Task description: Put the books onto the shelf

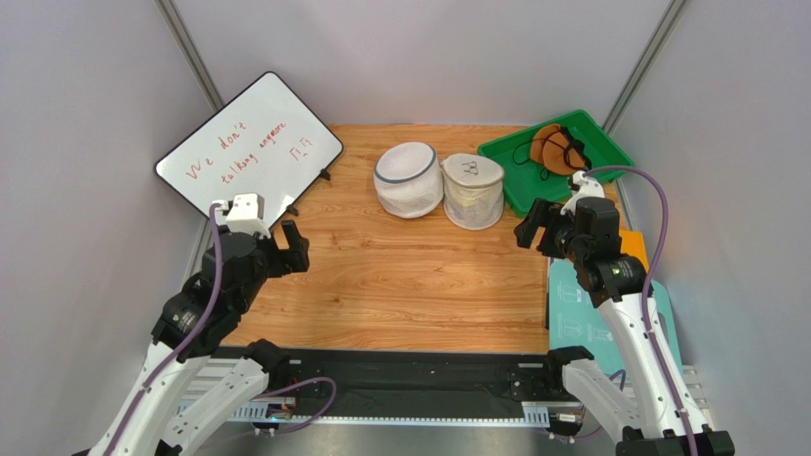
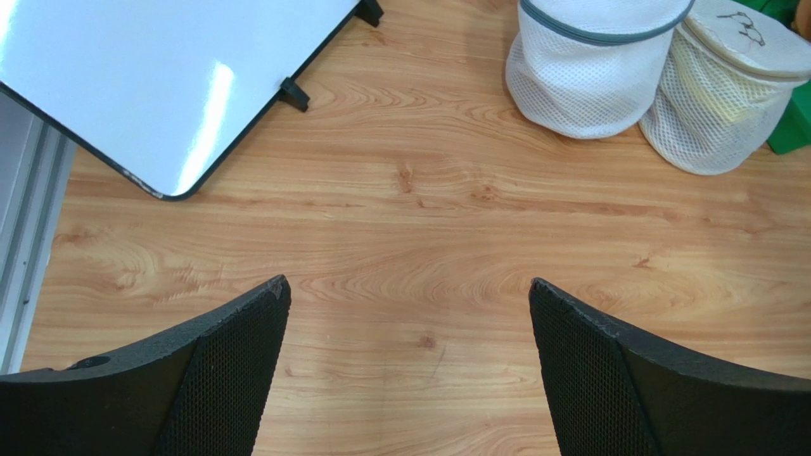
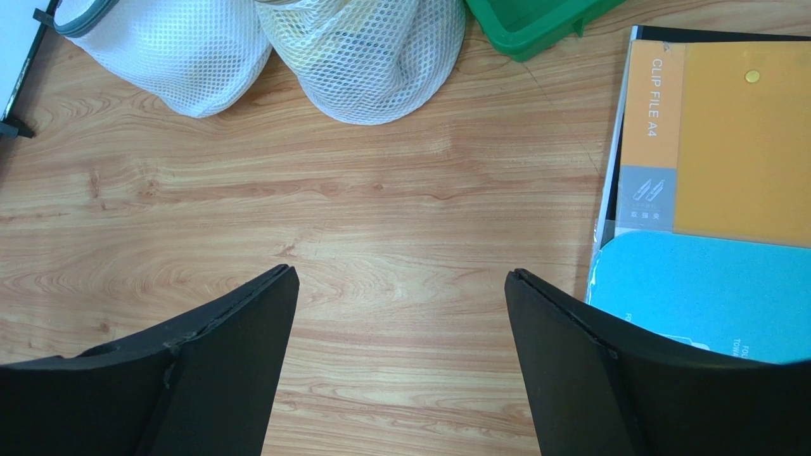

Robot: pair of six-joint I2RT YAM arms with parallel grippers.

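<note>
Right wrist view: orange clip file (image 3: 723, 133) and blue book (image 3: 704, 294) overlap at the surface (image 3: 381, 209) right edge, untouched. No shelf visible. Left end effector (image 2: 407, 290) and right end effector (image 3: 400, 275) released, empty. Nothing placed yet.

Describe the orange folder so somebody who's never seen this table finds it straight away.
Go to the right edge of the wooden table, just nearer the arms than the green tray. Of the flat folders stacked there, the orange folder is the one printed CLIP FILE A4, its near end covered by a light blue folder.
</note>
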